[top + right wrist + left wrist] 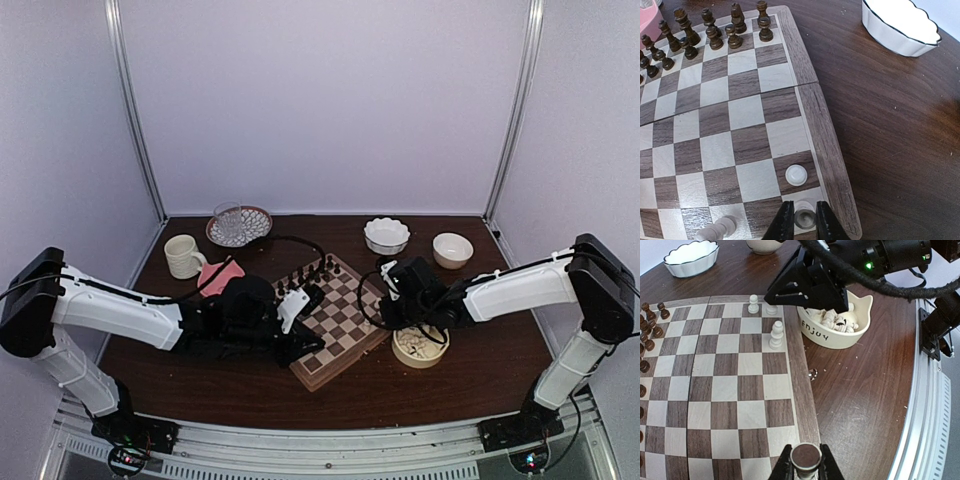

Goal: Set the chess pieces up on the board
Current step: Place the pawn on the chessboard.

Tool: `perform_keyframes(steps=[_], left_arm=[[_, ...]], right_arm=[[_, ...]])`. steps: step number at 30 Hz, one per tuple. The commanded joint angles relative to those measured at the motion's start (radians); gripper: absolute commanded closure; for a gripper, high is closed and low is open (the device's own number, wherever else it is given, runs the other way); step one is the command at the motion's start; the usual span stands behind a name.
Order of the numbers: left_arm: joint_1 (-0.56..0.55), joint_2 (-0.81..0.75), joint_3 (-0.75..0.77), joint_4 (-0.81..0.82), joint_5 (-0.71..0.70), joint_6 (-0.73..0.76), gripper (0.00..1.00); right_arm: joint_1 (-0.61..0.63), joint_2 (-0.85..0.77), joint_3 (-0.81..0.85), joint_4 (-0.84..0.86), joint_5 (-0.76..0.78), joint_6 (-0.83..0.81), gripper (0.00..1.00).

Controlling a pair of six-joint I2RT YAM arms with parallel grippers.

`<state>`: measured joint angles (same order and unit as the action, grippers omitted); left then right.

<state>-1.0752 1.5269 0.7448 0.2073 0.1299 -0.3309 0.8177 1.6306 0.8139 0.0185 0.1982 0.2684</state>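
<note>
The right arm (875, 255) is hiding part of a cream ceramic cat-eared bowl (837, 337) that is holding loose cream-white chess pieces (837, 320). The left claw (806, 452), cut off at the frame's bottom, is clamping a round-topped piece (806, 456), its colour lost in shadow, over the checkered wooden board (725, 390). The right claw (804, 210) is pinching a cream piece (805, 217) on the board's corner square.

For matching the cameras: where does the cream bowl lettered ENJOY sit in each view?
Top external: the cream bowl is lower right of centre, just right of the board.
Left wrist: the cream bowl is at upper middle, close beside the board's right rim.
Right wrist: not in it.
Shared landmark: the white scalloped bowl, seen in all three views.
</note>
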Motion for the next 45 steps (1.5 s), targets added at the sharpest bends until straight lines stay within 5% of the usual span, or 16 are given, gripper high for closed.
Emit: perform_keyframes(steps=[1, 9, 19, 31, 41, 45], left_arm=[[0.002, 0.016, 0.032, 0.006, -0.006, -0.010, 1.00], [0.015, 0.029, 0.029, 0.020, -0.002, -0.051, 1.00], [0.033, 0.110, 0.086, -0.024, 0.057, -0.076, 1.00], [0.043, 0.261, 0.231, -0.179, 0.088, -0.097, 0.98], [0.045, 0.287, 0.271, -0.273, 0.016, -0.099, 0.86], [0.044, 0.286, 0.275, -0.287, 0.012, -0.096, 0.74]], right_arm=[[-0.006, -0.032, -0.006, -0.005, -0.003, -0.004, 0.76], [-0.003, -0.143, -0.072, 0.052, -0.040, -0.042, 0.60], [0.065, -0.315, -0.200, 0.229, -0.119, -0.144, 0.57], [0.102, -0.282, -0.177, 0.245, -0.221, -0.182, 0.56], [0.127, -0.273, -0.170, 0.248, -0.243, -0.211, 0.55], [0.133, -0.278, -0.173, 0.248, -0.237, -0.215, 0.54]])
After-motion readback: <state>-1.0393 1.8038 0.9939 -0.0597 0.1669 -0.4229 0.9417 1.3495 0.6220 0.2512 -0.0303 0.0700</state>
